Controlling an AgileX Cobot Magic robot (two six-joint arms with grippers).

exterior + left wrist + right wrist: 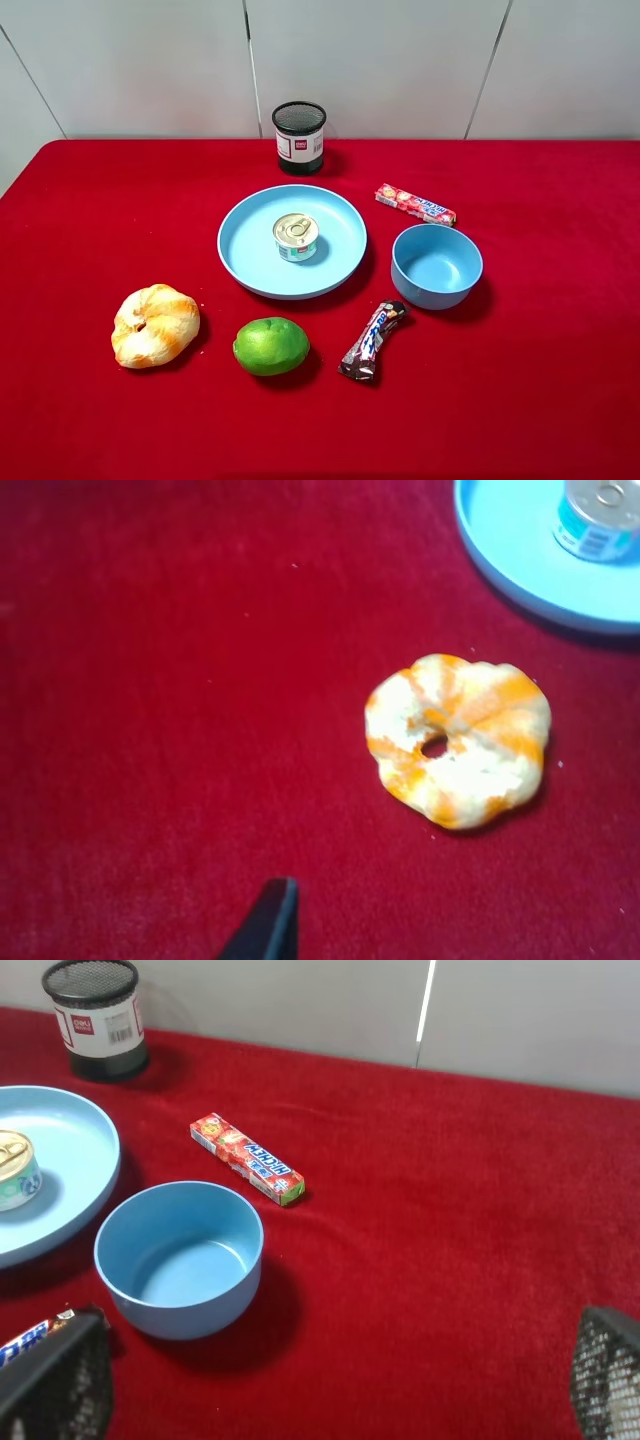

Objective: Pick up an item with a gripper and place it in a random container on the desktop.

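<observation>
The tin can [296,237], with a silver pull-tab lid and a white and green label, stands upright in the middle of the large light blue plate [251,262] on the red cloth desktop [540,380]. The can also shows in the left wrist view [598,518] and the right wrist view [16,1170], as does the plate [520,575] [70,1200]. Neither gripper shows in the exterior high view. The right gripper [330,1390] is open and empty, with its fingers [50,1385] wide apart above the cloth near the bowl. Only one black fingertip [270,925] of the left gripper shows, above the cloth near the croissant.
A croissant [155,325], a green lime [271,345] and a chocolate bar [372,341] lie in front of the plate. A smaller light blue bowl [436,265] stands to its right, a candy stick pack [415,204] lies behind that, and a black mesh cup [299,137] stands at the back.
</observation>
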